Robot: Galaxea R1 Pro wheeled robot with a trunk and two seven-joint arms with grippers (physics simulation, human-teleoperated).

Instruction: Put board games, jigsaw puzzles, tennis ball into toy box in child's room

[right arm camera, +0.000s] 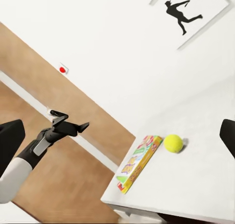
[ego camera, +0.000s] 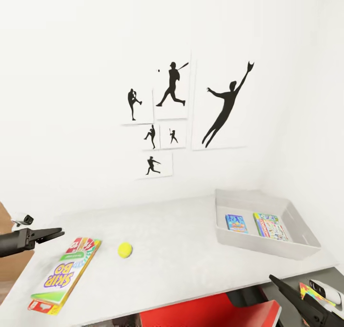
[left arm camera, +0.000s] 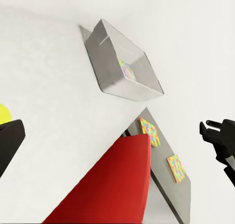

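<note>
The toy box sits at the right of the head view on the light grey table with two small colourful game boxes lying flat inside, while the tennis ball sits lower left of centre with the SKIP-BO board game flat just to its left near the table's edge. The left gripper hangs off the left edge with fingers spread apart, holding nothing, and the right gripper pokes in at the lower right, jaws too hidden to call. The left wrist view adds two jigsaw puzzles on the dark grey section past a red chair; the right wrist view catches the wooden floor and a baseball silhouette print.
</note>
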